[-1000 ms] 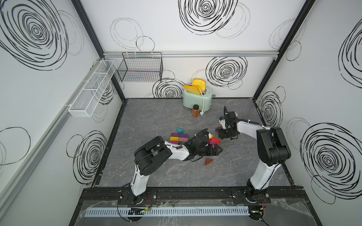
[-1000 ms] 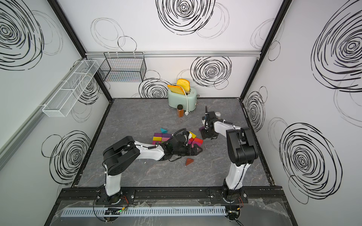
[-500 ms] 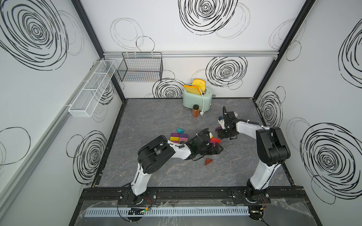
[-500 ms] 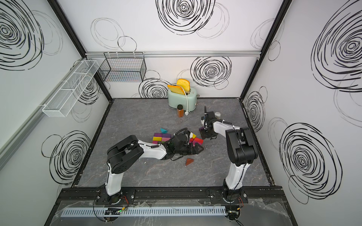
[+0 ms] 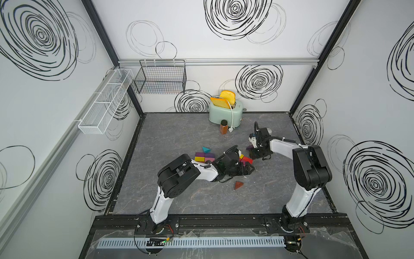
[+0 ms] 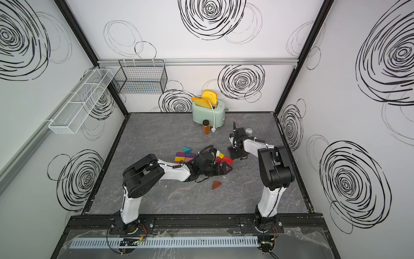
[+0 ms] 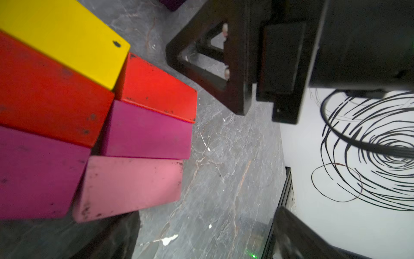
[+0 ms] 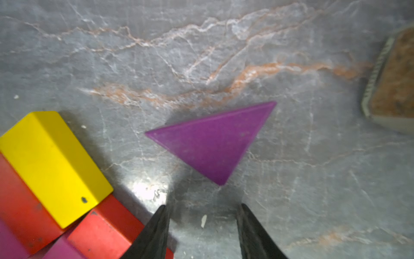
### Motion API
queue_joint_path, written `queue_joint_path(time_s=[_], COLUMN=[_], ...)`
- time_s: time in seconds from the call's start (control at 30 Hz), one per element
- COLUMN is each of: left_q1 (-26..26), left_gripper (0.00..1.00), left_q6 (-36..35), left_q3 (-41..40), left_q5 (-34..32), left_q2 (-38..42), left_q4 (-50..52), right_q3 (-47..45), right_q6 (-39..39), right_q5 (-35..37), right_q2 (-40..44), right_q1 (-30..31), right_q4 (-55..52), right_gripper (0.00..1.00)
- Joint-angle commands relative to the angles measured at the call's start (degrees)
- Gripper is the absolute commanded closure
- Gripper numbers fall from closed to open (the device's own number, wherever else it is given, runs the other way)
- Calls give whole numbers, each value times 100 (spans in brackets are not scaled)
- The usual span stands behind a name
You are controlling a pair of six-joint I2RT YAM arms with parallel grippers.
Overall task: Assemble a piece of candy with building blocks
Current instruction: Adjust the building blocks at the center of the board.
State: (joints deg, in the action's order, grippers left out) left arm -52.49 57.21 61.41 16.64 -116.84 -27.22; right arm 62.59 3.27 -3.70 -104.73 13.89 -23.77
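A fan of building blocks lies mid-floor: yellow [image 7: 67, 38], red [image 7: 156, 87], magenta [image 7: 145, 132] and pink [image 7: 132, 183] flat bricks. My left gripper [image 7: 207, 215] [image 5: 246, 169] stands open wide beside the pink brick, with bare floor between its fingers. A purple wedge [image 8: 212, 139] [image 5: 249, 147] lies flat just ahead of my right gripper [image 8: 202, 208] [image 5: 255, 154], which is open over bare floor and holds nothing. In both top views a brown wedge [image 5: 238, 185] [image 6: 216, 185] lies nearer the front, and a teal wedge [image 5: 206, 149] sits by a purple, yellow and magenta cluster [image 5: 203, 157].
A mint toaster [image 5: 225, 112] with toast stands at the back wall, a brown spice jar [image 5: 223, 127] in front of it. Another jar [image 8: 394, 89] [image 6: 248, 131] sits close behind my right wrist. Wire baskets [image 5: 161, 78] hang on the walls.
My right gripper's jaws have drawn closer together near the purple wedge. The left arm has shifted slightly beside the bricks, its jaws still wide.
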Motion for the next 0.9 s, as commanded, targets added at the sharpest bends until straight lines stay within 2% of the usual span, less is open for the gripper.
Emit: queue_joint_path(time_s=[0.0, 0.87], left_q1=[70, 160], left_gripper=[2, 2], left_q6=[45, -43], left_q3=[-4, -186], left_q5=[-126, -119], left_q2=[-135, 79], left_q4=[-38, -68], right_q3=[-142, -320], right_q6=[35, -49], right_q5=[-255, -250], right_q2=[-103, 123], right_q1=[79, 122], right_q4=[-210, -225], right_gripper=[50, 55])
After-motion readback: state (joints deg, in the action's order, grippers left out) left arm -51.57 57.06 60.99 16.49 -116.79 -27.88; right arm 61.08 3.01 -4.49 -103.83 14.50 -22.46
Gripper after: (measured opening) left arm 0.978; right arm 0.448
